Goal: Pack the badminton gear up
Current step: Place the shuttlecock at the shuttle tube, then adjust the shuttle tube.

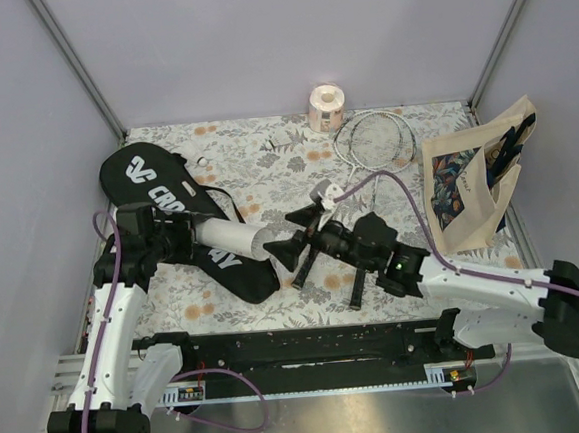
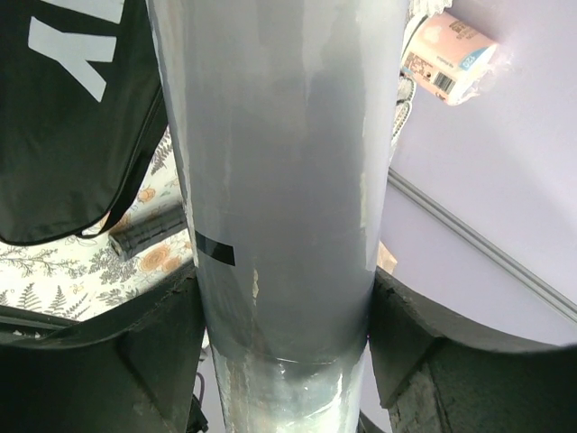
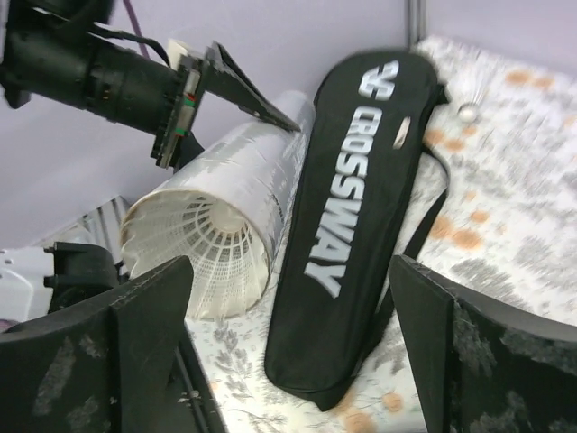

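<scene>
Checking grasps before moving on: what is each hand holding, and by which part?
The left hand clamps the white tube around its side, away from the open end. The right hand is open, holding nothing.

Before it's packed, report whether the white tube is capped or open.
Open at the near end: the right wrist view shows white shuttlecock feathers inside the tube. Other end: cannot tell.
</scene>
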Robot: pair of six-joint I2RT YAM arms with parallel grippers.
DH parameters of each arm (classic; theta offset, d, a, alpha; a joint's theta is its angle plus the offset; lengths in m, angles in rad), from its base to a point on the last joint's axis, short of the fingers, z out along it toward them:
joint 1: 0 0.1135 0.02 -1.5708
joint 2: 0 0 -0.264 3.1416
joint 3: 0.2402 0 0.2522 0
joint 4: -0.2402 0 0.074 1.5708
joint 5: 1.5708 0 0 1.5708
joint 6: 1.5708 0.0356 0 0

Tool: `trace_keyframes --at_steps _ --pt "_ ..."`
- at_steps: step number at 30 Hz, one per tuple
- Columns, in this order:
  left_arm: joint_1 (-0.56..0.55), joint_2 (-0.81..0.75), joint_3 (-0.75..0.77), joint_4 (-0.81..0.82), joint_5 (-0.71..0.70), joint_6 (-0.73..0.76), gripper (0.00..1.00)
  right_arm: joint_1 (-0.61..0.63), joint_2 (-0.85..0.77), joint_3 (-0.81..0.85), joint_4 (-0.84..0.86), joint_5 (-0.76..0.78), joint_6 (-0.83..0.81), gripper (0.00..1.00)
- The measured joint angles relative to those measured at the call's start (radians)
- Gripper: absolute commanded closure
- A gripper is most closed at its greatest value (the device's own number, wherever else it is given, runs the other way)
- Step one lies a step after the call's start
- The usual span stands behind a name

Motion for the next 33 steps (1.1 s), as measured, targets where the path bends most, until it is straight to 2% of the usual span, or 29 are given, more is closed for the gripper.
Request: trace_keyframes --at_steps 3,8,15,22,28,33 --pt "0.000 0.003 0.002 0.000 0.026 0.000 0.41 0.000 -0.108 -0.078 0.073 -0.022 -0.134 0.01" --pt "0.000 0.029 0.010 0.008 0.112 0.012 0.41 -0.001 -0.213 -0.230 0.228 -0.161 -0.410 0.01" --pt "-0.015 0.111 0.050 0.044 0.305 0.100 0.39 -0.008 -0.212 -0.254 0.226 -0.333 -0.712 0.01" --pt "-0.103 0.123 0.066 0.066 0.393 0.157 0.36 -0.010 -0.081 -0.219 0.297 -0.457 -0.859 0.01" --pt "-0.217 0.154 0.080 0.116 0.426 0.172 0.35 -0.012 0.037 -0.127 0.363 -0.536 -0.917 0.07" --pt "-0.271 0.182 0.099 0.145 0.439 0.174 0.33 -0.012 0.080 -0.076 0.371 -0.592 -0.945 0.14"
